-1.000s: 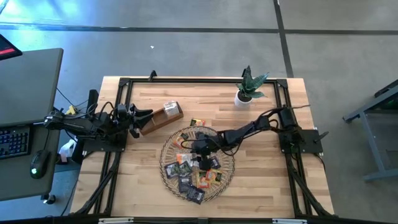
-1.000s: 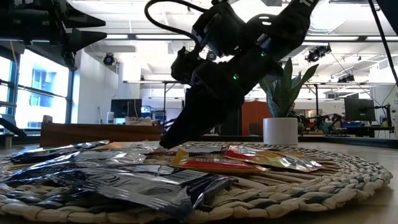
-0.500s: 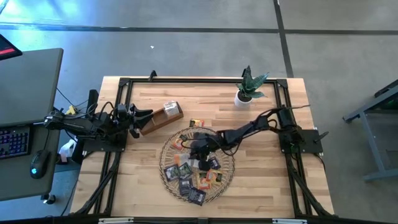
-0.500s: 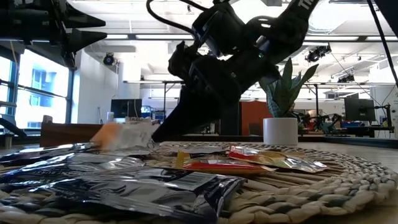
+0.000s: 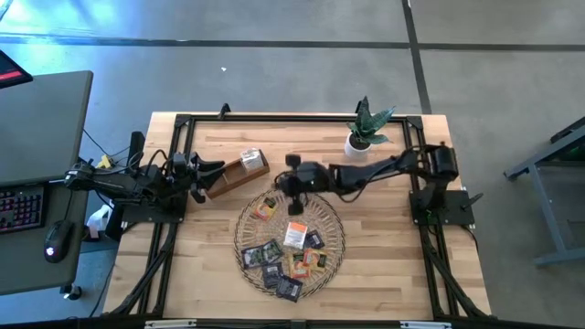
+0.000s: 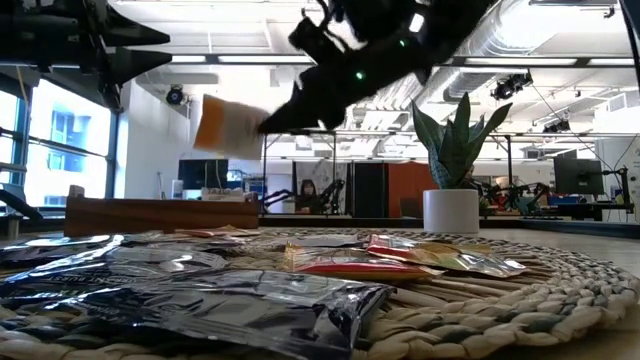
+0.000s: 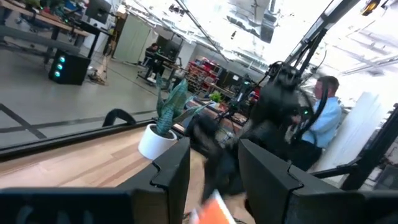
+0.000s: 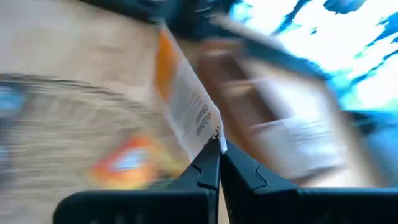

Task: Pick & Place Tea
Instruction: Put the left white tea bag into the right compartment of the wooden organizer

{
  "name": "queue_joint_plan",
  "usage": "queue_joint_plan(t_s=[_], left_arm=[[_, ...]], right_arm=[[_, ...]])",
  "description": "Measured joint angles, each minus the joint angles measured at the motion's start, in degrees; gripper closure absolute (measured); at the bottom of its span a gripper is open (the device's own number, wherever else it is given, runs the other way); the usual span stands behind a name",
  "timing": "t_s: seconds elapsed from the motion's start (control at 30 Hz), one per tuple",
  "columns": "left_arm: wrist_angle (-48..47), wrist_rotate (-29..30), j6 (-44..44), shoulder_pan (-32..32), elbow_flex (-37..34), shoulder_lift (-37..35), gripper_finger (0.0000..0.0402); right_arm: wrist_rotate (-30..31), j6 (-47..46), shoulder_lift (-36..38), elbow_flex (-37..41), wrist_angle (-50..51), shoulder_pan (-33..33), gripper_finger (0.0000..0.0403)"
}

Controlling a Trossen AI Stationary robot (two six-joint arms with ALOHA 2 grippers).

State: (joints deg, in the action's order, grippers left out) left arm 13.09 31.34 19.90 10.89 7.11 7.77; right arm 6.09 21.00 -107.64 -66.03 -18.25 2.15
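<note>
The white-and-orange tea sachet [image 8: 185, 102] looks light and thin, a flat foil or paper packet that flexes rather than holds its shape, so it probably needs only a light pinch; its smooth wrapper is likely slippery, and a grip on the very edge could let it swing or slide out. A hold on a corner or sealed edge, where the packet is flattest, seems the sensible place, and that is where it is taken here: in the right wrist view the right hand [image 8: 217, 151] has its two fingers clamped together on the sachet's lower corner, the rest of the packet standing up and away from the fingertips, tilted. In the low view the same sachet [image 6: 226, 126] hangs in the air well above the wicker tray [image 6: 560, 290], just beyond the tip of the right hand [image 6: 272, 122]. In the high view the right hand [image 5: 291, 175] is over the wooden surface [image 5: 384, 265] between the tray's far rim and the wooden compartment box [image 5: 239, 173]. The remaining sachets [image 5: 283, 251] lie flat and overlapping in the tray, apart from the hand. The left hand [image 5: 219, 166] waits beside the box, its fingers parted with nothing between them.
</note>
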Motion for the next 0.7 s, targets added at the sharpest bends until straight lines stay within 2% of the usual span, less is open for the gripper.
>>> queue_joint_plan(t_s=[0.07,0.17,0.33,0.57,0.7], left_arm=[[-0.01,1.06,-0.39,0.01,0.00,0.00,0.0266],[-0.05,3.53,-0.54,-0.01,0.00,-0.01,0.0266],[-0.01,4.65,-0.54,-0.01,0.00,0.00,0.0266],[-0.15,5.20,-0.55,-0.01,0.00,-0.01,0.0266],[-1.02,5.13,-0.54,-0.01,0.00,0.00,0.0266]], right_arm=[[2.92,5.56,-0.15,-3.12,3.02,1.13,0.0401],[3.38,13.37,-2.52,-10.54,13.58,2.98,0.0401],[8.18,22.89,-6.79,-23.90,29.02,5.77,0.0402],[10.81,33.26,-13.36,-34.64,37.63,6.01,0.0402],[18.13,39.76,-18.24,-36.84,38.88,4.66,0.0403]])
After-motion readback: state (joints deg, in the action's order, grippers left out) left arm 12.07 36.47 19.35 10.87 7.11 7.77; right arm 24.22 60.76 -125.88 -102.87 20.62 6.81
